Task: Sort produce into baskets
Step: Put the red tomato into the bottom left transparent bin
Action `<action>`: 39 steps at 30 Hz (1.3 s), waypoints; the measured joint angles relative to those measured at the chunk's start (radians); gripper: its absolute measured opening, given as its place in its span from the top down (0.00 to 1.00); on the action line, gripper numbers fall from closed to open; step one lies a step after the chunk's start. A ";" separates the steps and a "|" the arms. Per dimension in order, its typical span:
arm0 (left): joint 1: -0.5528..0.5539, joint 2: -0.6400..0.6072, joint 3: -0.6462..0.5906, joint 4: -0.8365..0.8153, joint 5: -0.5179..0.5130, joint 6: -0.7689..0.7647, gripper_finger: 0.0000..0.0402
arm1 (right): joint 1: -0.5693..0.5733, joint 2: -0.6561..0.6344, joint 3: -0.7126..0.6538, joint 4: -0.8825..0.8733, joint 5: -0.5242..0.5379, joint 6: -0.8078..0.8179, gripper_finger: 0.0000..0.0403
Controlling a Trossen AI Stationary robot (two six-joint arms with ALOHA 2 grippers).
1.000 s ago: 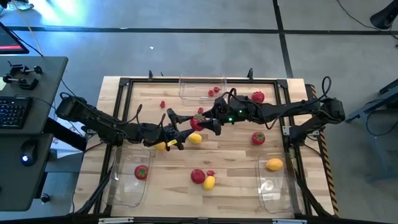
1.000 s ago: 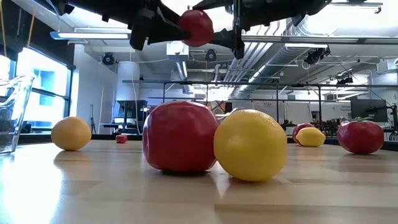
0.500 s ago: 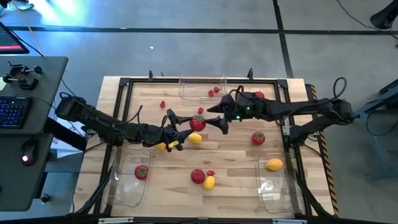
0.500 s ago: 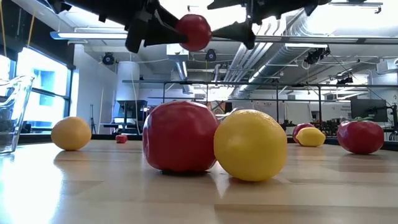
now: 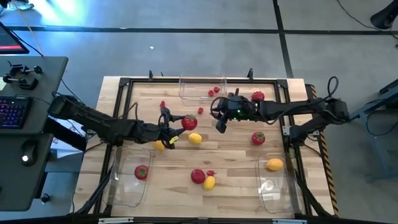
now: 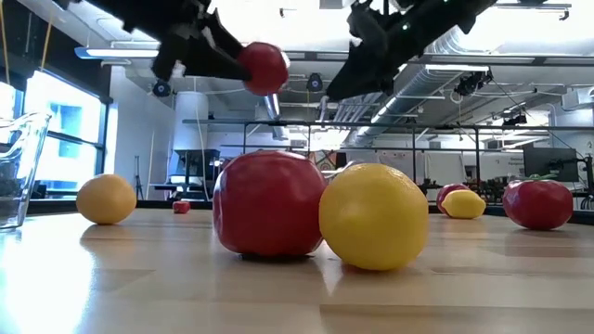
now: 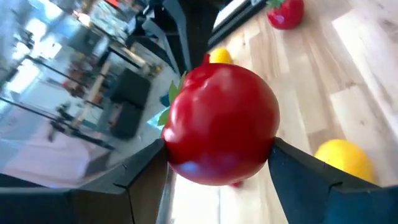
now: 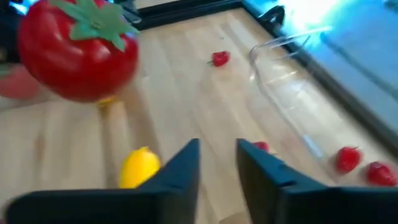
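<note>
A red tomato with a green top point(image 5: 189, 121) hangs above the middle of the table, and my left gripper point(image 5: 183, 124) is shut on it. My right gripper point(image 5: 219, 126) hovers just to its right; its fingers point(image 8: 183, 165) stand nearly together with nothing between them. Three clear baskets rest on the table. The far one point(image 5: 186, 93) holds small red berries, the near left one point(image 5: 121, 183) a tomato point(image 5: 141, 172), and the near right one point(image 5: 273, 190) a lemon point(image 5: 274, 164). My left gripper pinches the tomato's two opposite sides point(image 7: 180, 163) between its two fingers point(image 7: 298, 171). The fingers come nearly level from the table's left, tipped slightly down. The tomato is lifted clear of the table, and its green top point(image 7: 176, 94) faces up and toward the table's far side.
Loose on the wood lie a lemon point(image 5: 195, 138) under the held tomato, a yellow fruit point(image 5: 160, 145) below my left arm, tomatoes point(image 5: 257, 138) point(image 5: 198, 176) point(image 5: 257, 96), a lemon point(image 5: 209, 182) and berries point(image 5: 163, 104). A black frame point(image 5: 124, 84) edges the table.
My right gripper, whose open fingers stood around the tomato, has drawn back toward the table's right, rolled and shut with nothing in it. My left gripper has kept its hold and carried the tomato a little toward the table's left, still clear of the table.
</note>
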 joint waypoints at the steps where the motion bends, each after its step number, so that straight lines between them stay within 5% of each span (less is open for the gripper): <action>1: 0.000 -0.019 0.014 -0.046 0.021 -0.031 0.41 | 0.000 0.010 0.000 0.012 0.021 -0.016 0.89; 4: -0.001 -0.080 0.048 -0.183 0.081 -0.115 0.41 | -0.008 0.045 0.000 0.069 0.052 -0.059 0.98; 14: -0.003 -0.170 0.126 -0.499 0.175 -0.307 0.47 | -0.012 0.203 0.000 0.263 0.051 -0.101 0.99; 33: -0.042 -0.260 0.224 -0.695 0.247 -0.418 0.47 | -0.004 0.308 -0.001 0.333 0.040 -0.149 1.00; 39: -0.043 -0.260 0.265 -0.761 0.367 -0.475 0.47 | 0.002 0.307 -0.129 0.555 0.061 -0.185 1.00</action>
